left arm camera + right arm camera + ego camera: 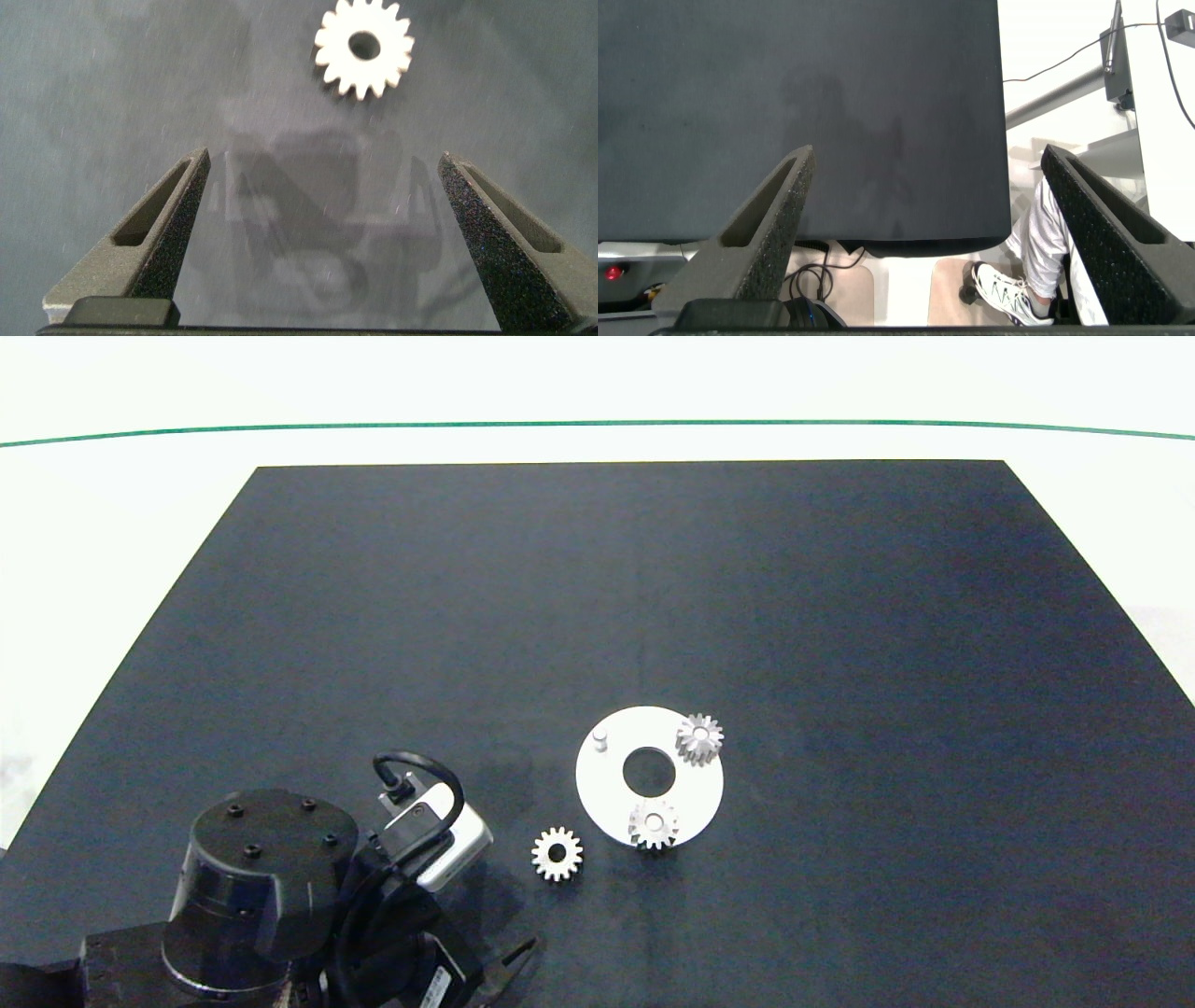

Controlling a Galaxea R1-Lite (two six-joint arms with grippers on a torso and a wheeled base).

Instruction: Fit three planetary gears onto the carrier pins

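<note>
black arm [261, 887] | screw heads | looped black cable [425, 784] | silver camera [439, 845]

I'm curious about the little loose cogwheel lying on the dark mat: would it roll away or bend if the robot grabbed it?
The small off-white toothed gear lies flat, so it probably won't roll. It looks solid, likely stiff. The open left tool might slip on its teeth.

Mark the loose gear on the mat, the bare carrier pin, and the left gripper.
loose gear [557, 854]: head view, on its toothed face beside the bore.
bare carrier pin [600, 738]: head view, on the peg's top.
left gripper [322, 201]: left wrist view, midway between its open fingertips.
</note>
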